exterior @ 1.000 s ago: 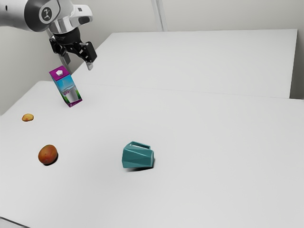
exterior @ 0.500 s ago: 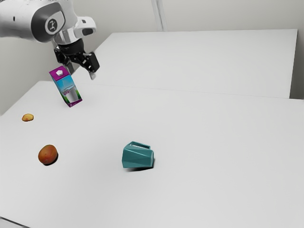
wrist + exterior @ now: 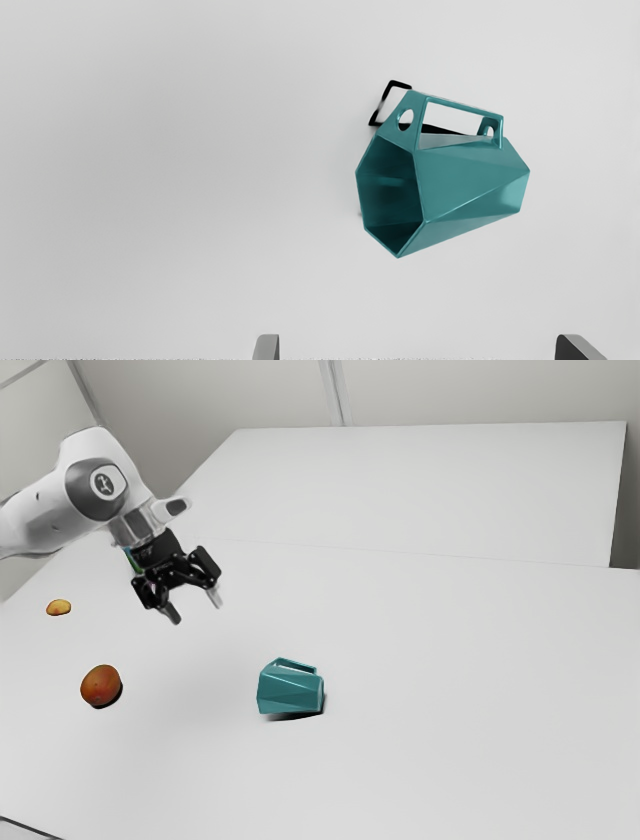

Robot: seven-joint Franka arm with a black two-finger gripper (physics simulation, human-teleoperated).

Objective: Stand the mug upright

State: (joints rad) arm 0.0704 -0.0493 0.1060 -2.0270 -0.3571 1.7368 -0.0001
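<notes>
High over the table, my gripper (image 3: 195, 610) stands open with nothing between its fingers, up and toward the exterior view's left from the mug. The teal faceted mug (image 3: 290, 690) lies on its side on the table, its handle on the upper side. In the wrist view the mug (image 3: 465, 185) shows its dark open mouth and its handle, lying ahead of my gripper (image 3: 417, 347), whose two fingertips stand wide apart and do not touch it.
On the white table (image 3: 450, 710), a reddish-brown round fruit (image 3: 101, 686) and a small yellow-brown item (image 3: 59, 607) lie at the exterior view's left. A carton (image 3: 132, 560) is mostly hidden behind my hand.
My hand has come down and toward the exterior view's right, closer to the mug, and now covers most of the carton. The mug and the round fruit have stayed where they were.
</notes>
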